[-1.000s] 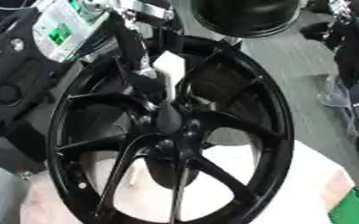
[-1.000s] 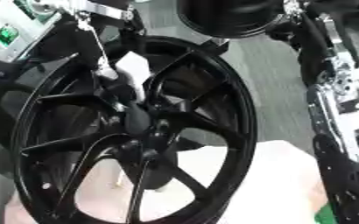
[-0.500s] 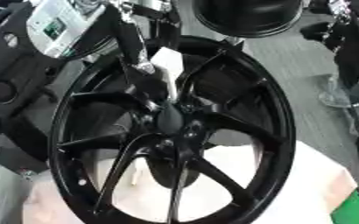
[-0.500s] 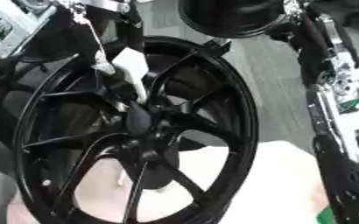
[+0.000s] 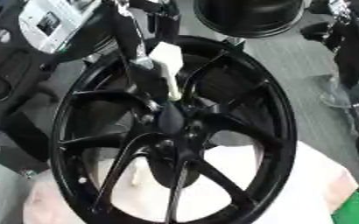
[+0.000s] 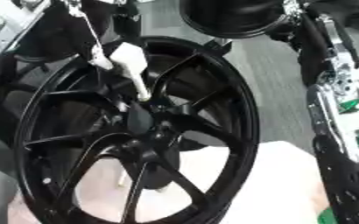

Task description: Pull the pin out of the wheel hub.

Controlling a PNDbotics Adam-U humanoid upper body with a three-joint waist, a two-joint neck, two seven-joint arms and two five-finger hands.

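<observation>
The black wheel hub (image 5: 175,131) fills the middle of both eye views, lying tilted on a pale surface (image 5: 305,192), its spokes fanning out from a dark centre boss (image 5: 171,122). A white pin (image 5: 167,65), broad at its upper end and narrowing downward, stands over the upper spokes of the hub; its thin lower end reaches the edge of the centre boss, though whether it sits in a hole there cannot be told.

The left hand (image 5: 140,52) comes down from the upper left corner, above the hub's upper rim. Its dark fingers (image 6: 98,57) lie against the left side of the pin's broad head, and appear closed on it, with a silver link showing beside the white. The left arm's black and silver body crosses the hub's upper left rim and hides part of it.

Above the hub, past its top rim, sits a round black object (image 5: 248,15). To the hub's right, the right arm (image 6: 339,100) runs down the edge of the right eye view, silver parts with green patches on it; its dark hand is seen at the upper right. A green corner (image 5: 355,212) shows at the lower right of the hub, on the pale surface. Grey floor (image 5: 290,57) lies beyond the hub's upper right rim.
</observation>
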